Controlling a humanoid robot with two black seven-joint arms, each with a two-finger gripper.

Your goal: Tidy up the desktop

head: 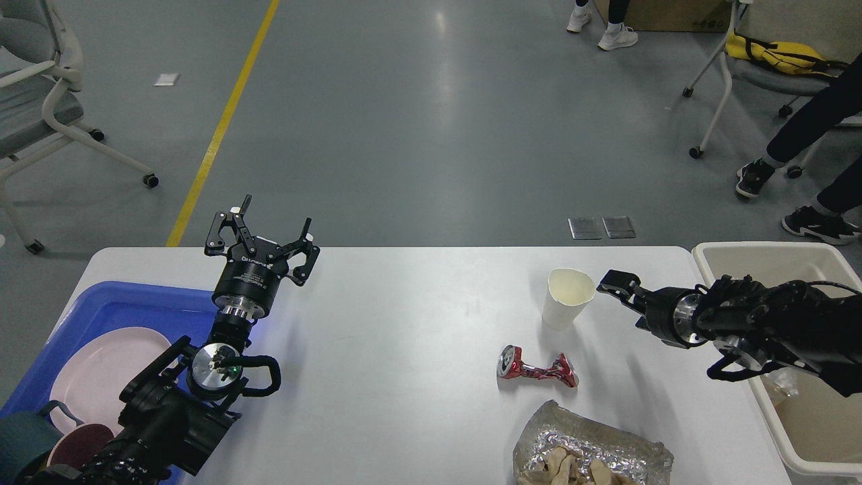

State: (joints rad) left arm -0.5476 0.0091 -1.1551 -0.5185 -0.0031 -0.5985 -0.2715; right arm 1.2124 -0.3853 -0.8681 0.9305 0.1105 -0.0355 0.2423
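The white desktop (404, 350) carries a white paper cup (568, 298) standing upright, a crushed red can (537, 367) lying in front of it, and a crumpled foil sheet (592, 451) with beige scraps on it at the near edge. My right gripper (611, 280) sits low over the table just right of the cup's rim, seen side-on and dark, so its fingers cannot be clearly told apart. My left gripper (276, 214) stands open and empty above the desktop's far left part, beside the blue tray.
A blue tray (135, 306) at the left holds a pink plate (101, 370), a dark red bowl and a teal cup. A beige bin (761, 252) stands off the table's right edge. Chairs and people's legs are on the floor beyond.
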